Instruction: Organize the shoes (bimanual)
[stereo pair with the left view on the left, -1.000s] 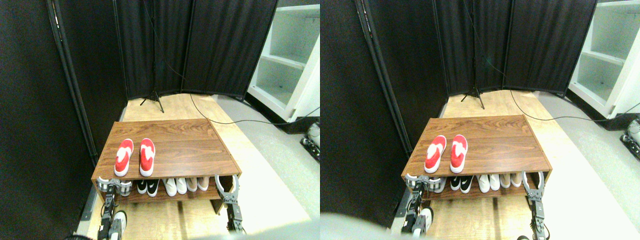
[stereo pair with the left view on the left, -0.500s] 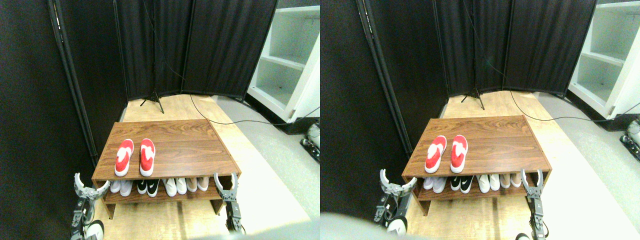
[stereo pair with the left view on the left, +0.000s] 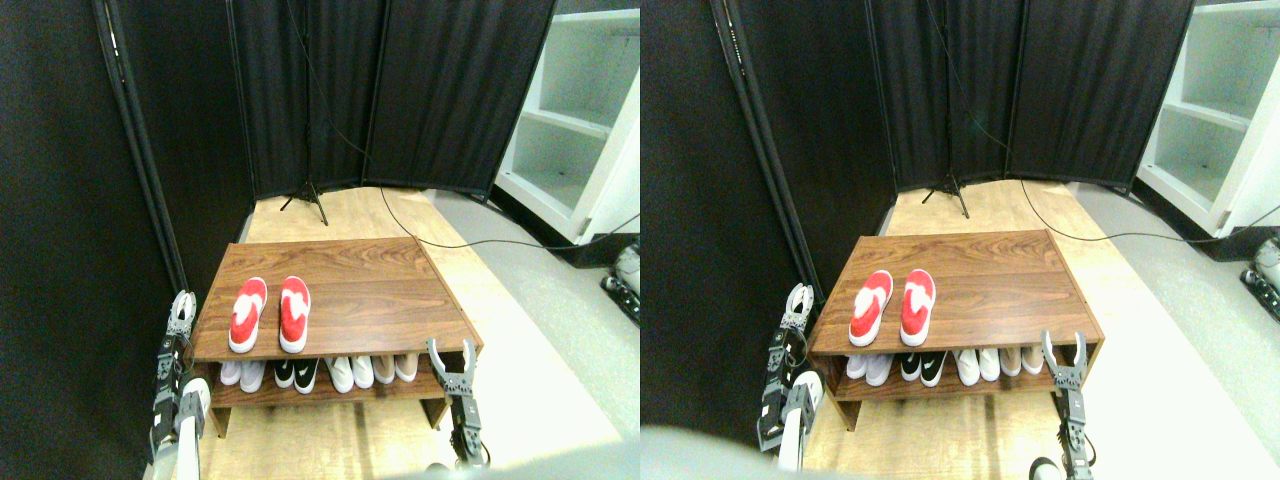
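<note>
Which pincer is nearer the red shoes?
Left. The left pincer is raised just off the rack's left edge, beside the red shoes; the right pincer sits low at the rack's front right corner.

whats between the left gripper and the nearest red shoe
In the stereo pair view, only bare wood: the left gripper stands off the rack's left side, and a strip of the wooden top separates it from the left red shoe.

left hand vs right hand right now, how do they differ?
The left hand is raised beside the rack's left end, level with its top; the right hand sits lower, at the rack's front right corner. The right hand is splayed open. Neither holds a shoe.
</note>
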